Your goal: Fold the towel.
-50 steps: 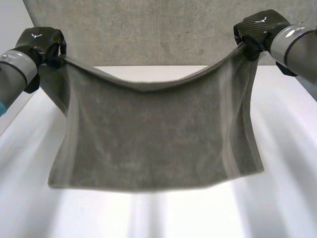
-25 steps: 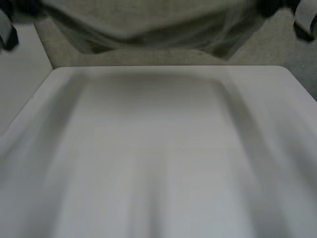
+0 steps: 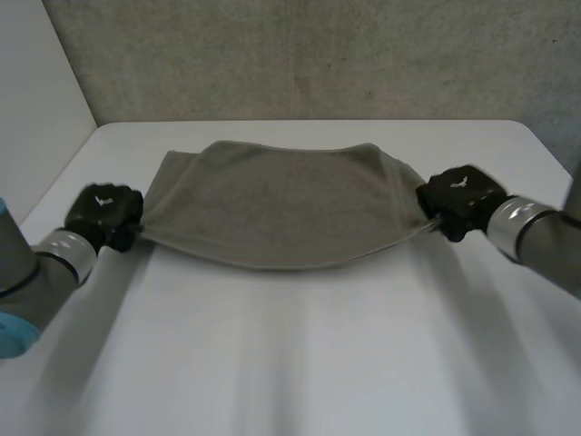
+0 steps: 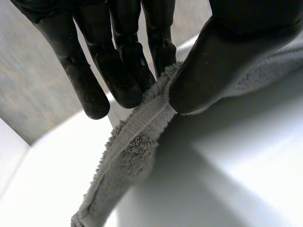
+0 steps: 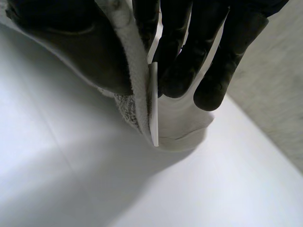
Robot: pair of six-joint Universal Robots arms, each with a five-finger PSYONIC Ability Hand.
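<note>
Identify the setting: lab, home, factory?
Likely a robot lab bench: plain white table, bare grey concrete-looking surface behind, grey terry towel pinched by the black left hand and right hand.

Setting: a robotics lab or test station. Indicators:
- A plain white worktop (image 3: 300,363) with rounded far corners.
- A rough, grey, speckled surface (image 3: 318,54) beyond its far edge; whether it is wall or floor cannot be determined.
- A blank white panel (image 3: 36,100) past the far left corner.
- The left arm (image 3: 20,272) and right arm (image 3: 554,245), machine-built, reaching in from the side edges to one towel (image 3: 281,209).
</note>
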